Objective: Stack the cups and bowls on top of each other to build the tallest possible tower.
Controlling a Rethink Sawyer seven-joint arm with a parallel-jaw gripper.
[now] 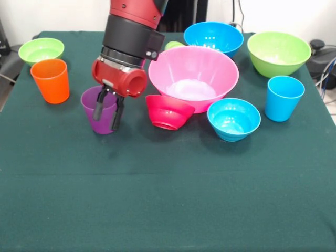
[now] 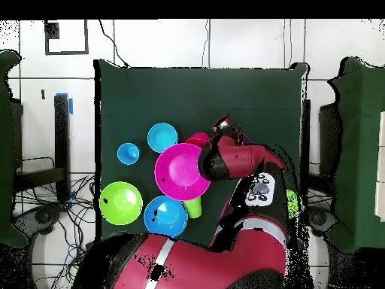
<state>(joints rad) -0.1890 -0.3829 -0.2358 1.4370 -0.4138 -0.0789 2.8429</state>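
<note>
The pincer [image 1: 107, 114] hung spread in front of the purple cup, both fingers outside it; the pink bowl [image 1: 193, 77] waited empty mid-bench [image 1: 168, 199] as base

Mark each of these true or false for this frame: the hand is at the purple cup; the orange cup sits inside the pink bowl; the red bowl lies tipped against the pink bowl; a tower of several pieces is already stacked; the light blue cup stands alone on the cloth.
1. The hand is at the purple cup. True: its fingers are just in front of the cup.
2. The orange cup sits inside the pink bowl. False: it stands alone on the cloth, apart from it.
3. The red bowl lies tipped against the pink bowl. True.
4. A tower of several pieces is already stacked. False: the pink bowl looks empty.
5. The light blue cup stands alone. True.
</note>
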